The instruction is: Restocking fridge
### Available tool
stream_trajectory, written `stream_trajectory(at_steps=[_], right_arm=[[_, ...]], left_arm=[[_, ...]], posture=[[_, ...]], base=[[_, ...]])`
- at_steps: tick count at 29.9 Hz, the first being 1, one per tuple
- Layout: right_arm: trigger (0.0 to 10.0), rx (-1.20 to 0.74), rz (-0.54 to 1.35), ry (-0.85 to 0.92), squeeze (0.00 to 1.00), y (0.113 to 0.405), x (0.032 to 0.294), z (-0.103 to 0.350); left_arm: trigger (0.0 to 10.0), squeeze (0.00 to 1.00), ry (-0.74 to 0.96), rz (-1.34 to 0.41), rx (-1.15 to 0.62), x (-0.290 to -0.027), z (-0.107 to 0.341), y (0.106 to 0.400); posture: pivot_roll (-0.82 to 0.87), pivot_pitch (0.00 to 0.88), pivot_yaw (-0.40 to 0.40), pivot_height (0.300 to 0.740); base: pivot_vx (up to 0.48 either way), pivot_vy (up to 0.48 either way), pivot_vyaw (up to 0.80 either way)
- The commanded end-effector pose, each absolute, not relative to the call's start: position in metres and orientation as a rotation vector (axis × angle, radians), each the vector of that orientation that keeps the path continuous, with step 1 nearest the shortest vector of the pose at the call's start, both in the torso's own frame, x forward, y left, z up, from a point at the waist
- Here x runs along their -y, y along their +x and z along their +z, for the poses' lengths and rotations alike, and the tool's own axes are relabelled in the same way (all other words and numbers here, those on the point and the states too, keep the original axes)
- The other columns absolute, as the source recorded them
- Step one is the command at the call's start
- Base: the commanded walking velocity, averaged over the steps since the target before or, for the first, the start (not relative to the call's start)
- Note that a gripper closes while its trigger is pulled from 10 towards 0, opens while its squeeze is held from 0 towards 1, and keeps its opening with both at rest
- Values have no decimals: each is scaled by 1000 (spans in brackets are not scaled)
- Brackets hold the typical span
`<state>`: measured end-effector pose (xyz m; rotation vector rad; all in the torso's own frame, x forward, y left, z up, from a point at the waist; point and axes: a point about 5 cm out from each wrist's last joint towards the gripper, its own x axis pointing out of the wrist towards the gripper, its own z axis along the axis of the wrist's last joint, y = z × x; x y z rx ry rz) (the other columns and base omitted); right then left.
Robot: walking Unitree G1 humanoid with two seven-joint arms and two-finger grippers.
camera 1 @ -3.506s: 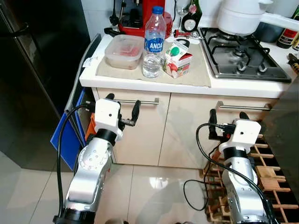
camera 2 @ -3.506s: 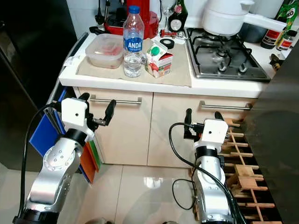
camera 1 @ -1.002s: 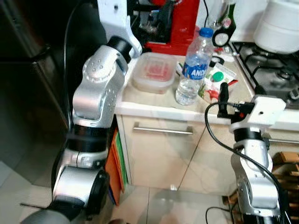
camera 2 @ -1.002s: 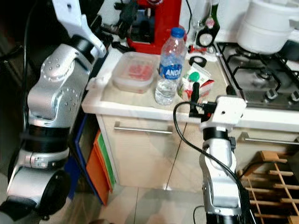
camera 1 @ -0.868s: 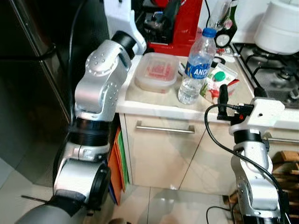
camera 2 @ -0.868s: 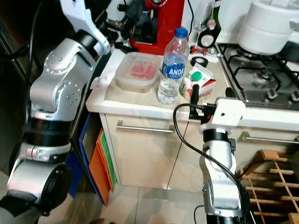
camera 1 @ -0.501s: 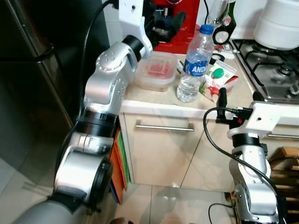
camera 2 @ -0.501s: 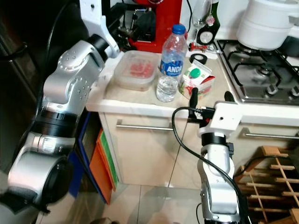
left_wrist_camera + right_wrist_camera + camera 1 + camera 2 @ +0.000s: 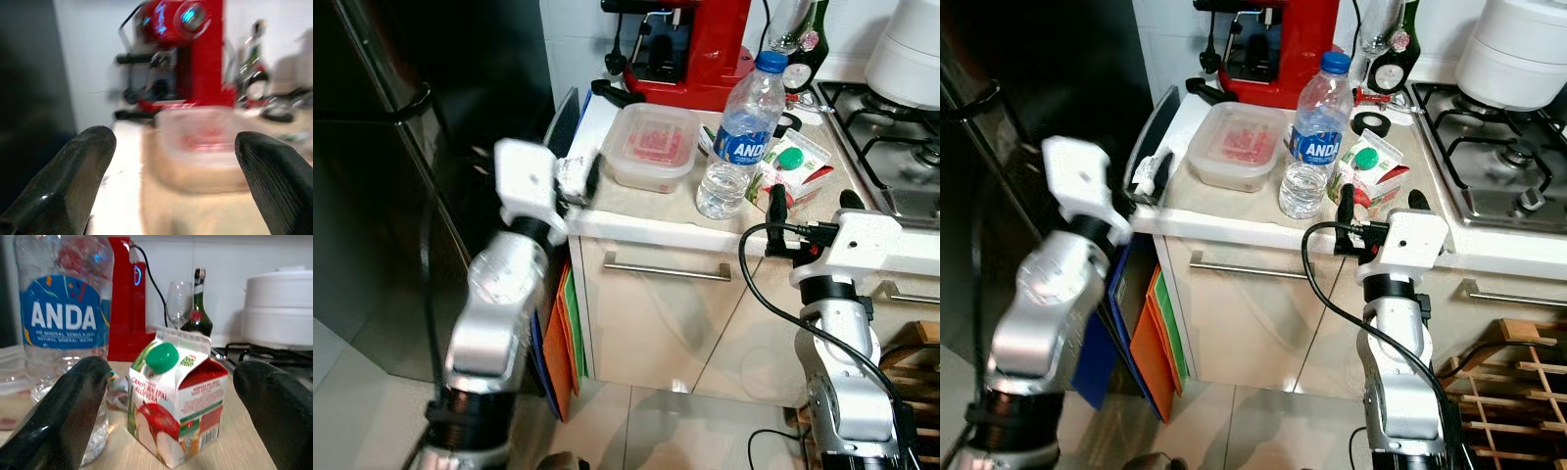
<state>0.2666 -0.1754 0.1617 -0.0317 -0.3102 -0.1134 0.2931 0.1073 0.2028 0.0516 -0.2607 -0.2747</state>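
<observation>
Groceries wait on the counter [image 9: 636,230] by the dark fridge [image 9: 372,176], ready for restocking: food box [image 9: 653,147], water bottle [image 9: 737,137], juice carton [image 9: 176,396] just beside the bottle. Right gripper [image 9: 173,396] sits at the counter edge, fingers spread wide w/ the carton framed between them, prob. lined up for a grab; nothing held yet. Left gripper [image 9: 176,161] is at the counter's fridge-side corner, also open and empty, aimed toward the food box; view is blurred, so contact unclear.
</observation>
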Motion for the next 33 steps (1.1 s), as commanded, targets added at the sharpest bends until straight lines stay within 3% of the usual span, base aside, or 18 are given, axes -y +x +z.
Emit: stream_trajectory(at_steps=[1,12,16,17,21,23,28,33], right_arm=[[10000,324,-135,-58,0,267,182,165],[10000,326,-147,-83,0,268,189,164],[10000,326,-145,-83,0,269,188,164],[10000,325,-141,-82,0,270,187,163],[10000,325,-133,-80,0,271,185,163],[10000,325,-131,-78,0,272,184,162],[10000,335,-129,-75,0,273,183,165],[10000,328,-116,-78,0,271,182,163]], left_arm=[[10000,0,59,-272,329,-107,217,291],[10000,0,7,-248,372,-106,226,291],[10000,0,26,-217,370,-108,228,297],[10000,0,88,-182,313,-110,226,310],[10000,0,67,-163,315,-115,230,318],[10000,0,131,-177,344,-112,251,333],[10000,0,150,-175,408,-113,288,347],[10000,0,133,-225,436,-98,313,358]], posture=[[88,0,2,740],[76,0,-7,740],[79,0,-9,740],[80,0,-10,740],[80,0,-11,740],[80,0,-13,740],[72,0,-10,740],[58,0,-20,740]], base=[[0,-435,0],[0,-446,0],[328,-343,0],[0,0,0],[0,0,0],[0,0,0],[0,0,0],[0,0,0]])
